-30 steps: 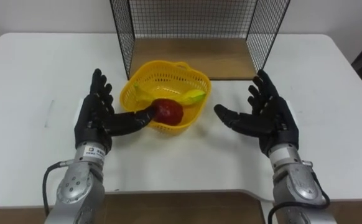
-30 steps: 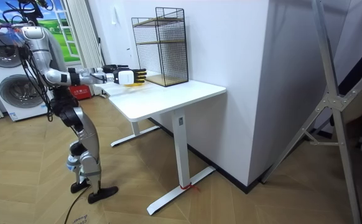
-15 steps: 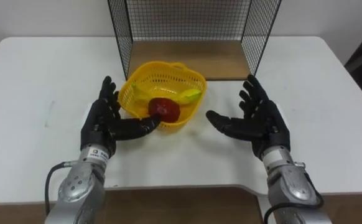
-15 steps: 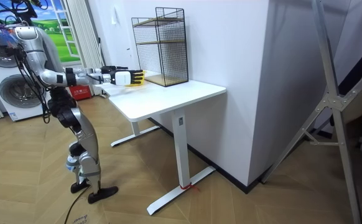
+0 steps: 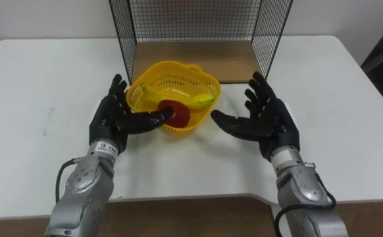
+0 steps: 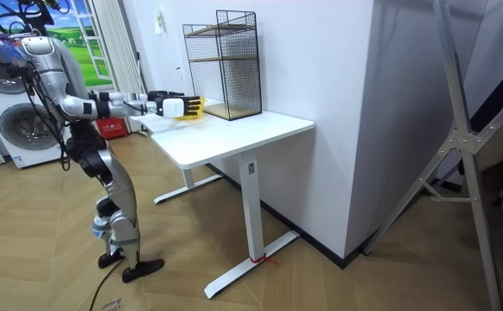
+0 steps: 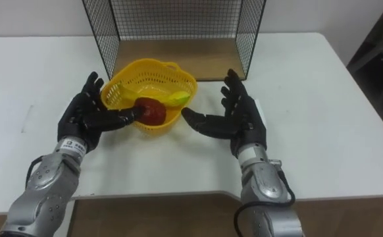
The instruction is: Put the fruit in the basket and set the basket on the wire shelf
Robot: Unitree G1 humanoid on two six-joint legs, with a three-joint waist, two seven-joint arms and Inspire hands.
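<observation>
A yellow mesh basket (image 5: 153, 77) sits on the white table (image 5: 47, 79) just in front of the wire shelf (image 5: 198, 26). Inside it lie a red apple (image 5: 179, 114) and a yellow-green banana (image 5: 196, 101). My left hand (image 5: 116, 118) is open at the basket's left side, its thumb reaching along the front rim toward the apple. My right hand (image 5: 264, 120) is open to the right of the basket, a small gap apart, palm facing it. In the room view I stand at the table's end with both arms stretched toward the basket (image 6: 191, 107).
The wire shelf has a wooden floor (image 5: 198, 58) and mesh walls, open toward me. White tabletop stretches to both sides. In the room view a washing machine (image 6: 9, 104) stands behind me and a metal frame (image 6: 467, 138) is at the room view's right.
Both hands have moved forward and closer to the basket's sides. The whole view has shifted slightly as the camera moved. The basket stays in place.
</observation>
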